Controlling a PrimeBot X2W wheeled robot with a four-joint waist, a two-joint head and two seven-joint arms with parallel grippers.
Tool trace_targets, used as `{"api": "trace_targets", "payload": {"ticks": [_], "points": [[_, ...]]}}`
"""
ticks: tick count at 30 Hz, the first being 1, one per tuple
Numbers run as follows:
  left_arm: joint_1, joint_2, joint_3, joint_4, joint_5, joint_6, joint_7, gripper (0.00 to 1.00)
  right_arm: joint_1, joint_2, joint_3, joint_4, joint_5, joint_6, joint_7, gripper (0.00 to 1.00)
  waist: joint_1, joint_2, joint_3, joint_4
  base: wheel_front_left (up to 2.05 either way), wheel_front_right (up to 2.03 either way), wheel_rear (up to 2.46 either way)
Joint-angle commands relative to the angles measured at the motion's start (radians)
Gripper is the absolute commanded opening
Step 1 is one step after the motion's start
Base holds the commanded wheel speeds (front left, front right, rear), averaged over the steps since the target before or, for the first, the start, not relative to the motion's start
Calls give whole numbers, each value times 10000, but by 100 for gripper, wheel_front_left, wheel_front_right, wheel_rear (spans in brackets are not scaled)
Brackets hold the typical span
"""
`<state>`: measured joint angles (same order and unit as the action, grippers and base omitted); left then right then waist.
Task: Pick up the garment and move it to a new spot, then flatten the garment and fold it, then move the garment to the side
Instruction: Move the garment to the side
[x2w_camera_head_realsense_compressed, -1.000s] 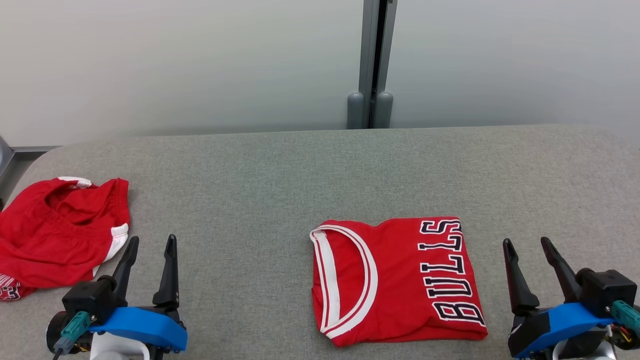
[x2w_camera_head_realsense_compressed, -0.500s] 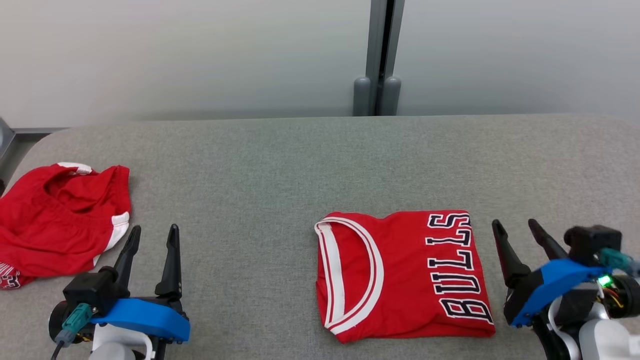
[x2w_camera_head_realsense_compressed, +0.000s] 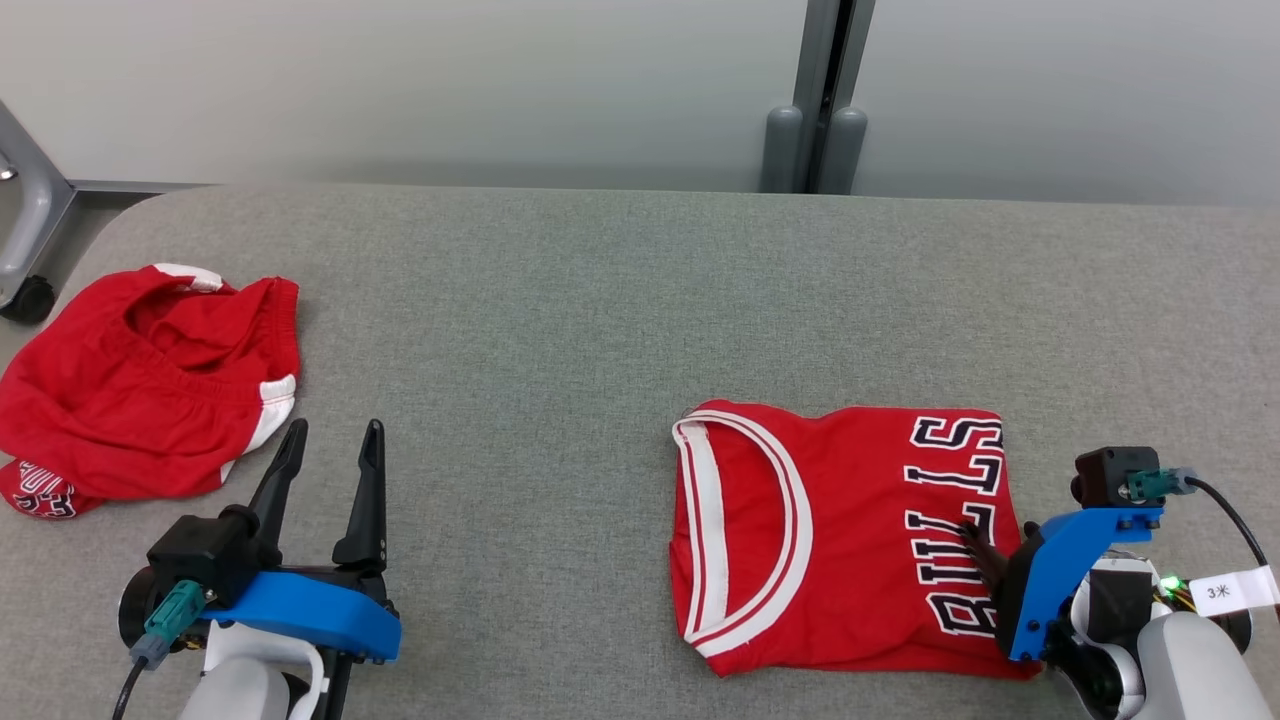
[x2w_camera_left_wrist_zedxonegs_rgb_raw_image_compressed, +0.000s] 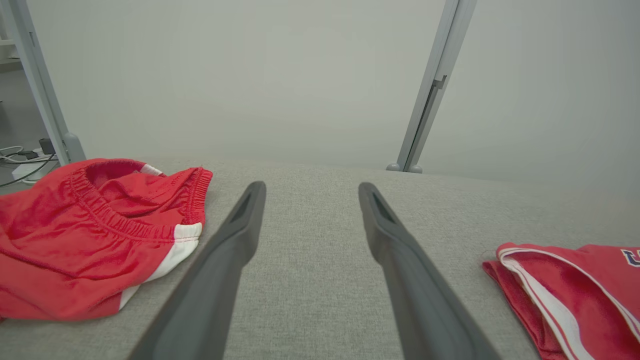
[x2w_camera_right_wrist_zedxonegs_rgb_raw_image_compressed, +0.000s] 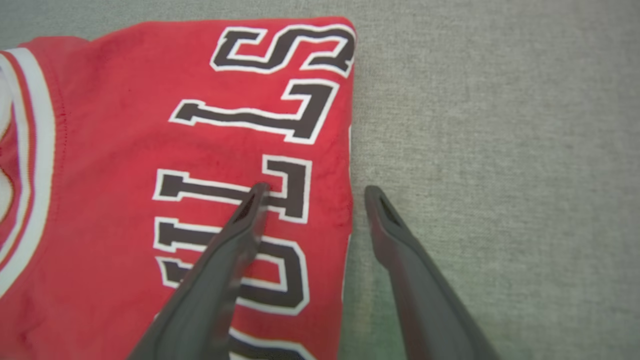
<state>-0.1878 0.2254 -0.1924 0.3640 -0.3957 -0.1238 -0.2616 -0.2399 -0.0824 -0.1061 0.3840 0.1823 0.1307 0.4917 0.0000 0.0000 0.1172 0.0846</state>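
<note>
Our jersey (x2w_camera_head_realsense_compressed: 840, 540) lies folded on the table's (x2w_camera_head_realsense_compressed: 560, 300) near right, so we judge only the sideways move remains; our right gripper (x2w_camera_right_wrist_zedxonegs_rgb_raw_image_compressed: 312, 192) straddles its edge, open and empty, and our left gripper (x2w_camera_head_realsense_compressed: 335, 435) hangs open, holding nothing.

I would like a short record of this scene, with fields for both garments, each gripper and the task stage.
jersey: red folded jersey, BULLS lettering, flat on the grey table, right of centre
other garment: red shorts, crumpled, at the table's left
left gripper: open, holding nothing, beside the shorts
right gripper: open, straddling the jersey's right edge, one finger over the lettering, one over the table
stage: folded; move to the side not yet done
</note>
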Motion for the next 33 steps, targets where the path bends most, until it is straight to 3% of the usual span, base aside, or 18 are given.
{"api": "trace_targets", "payload": {"ticks": [1,9,10,12,18,26,33], "points": [[-136,1,10,-1,52,-33,-46,100,-237,1,-74,198,-7,1,72,100,0,0,57,65,0,0,0],[-268,-44,-75,79,103,-63,-46,100,-375,32,-33,1516,-18,1,975,100,0,0,104,220,0,0,0],[-271,-44,-80,86,104,-66,-46,100,-377,42,54,1557,59,2,1043,54,0,0,106,232,0,0,0],[-290,-45,-80,76,105,-70,-46,100,-429,-11,367,1500,209,9,1137,0,0,0,116,237,0,0,0],[-140,-72,13,-34,114,-78,-46,100,-960,-1201,1656,665,376,-7,895,0,0,0,233,17,0,0,0],[-427,-27,149,-522,305,-75,-45,100,-2612,-3795,3650,-1032,921,-4,934,0,0,0,918,-826,0,0,0],[-1079,141,243,-1095,591,-57,-45,100,-3895,-5124,3774,-1437,1075,-2,771,0,0,0,2062,-1972,0,0,0]]}}
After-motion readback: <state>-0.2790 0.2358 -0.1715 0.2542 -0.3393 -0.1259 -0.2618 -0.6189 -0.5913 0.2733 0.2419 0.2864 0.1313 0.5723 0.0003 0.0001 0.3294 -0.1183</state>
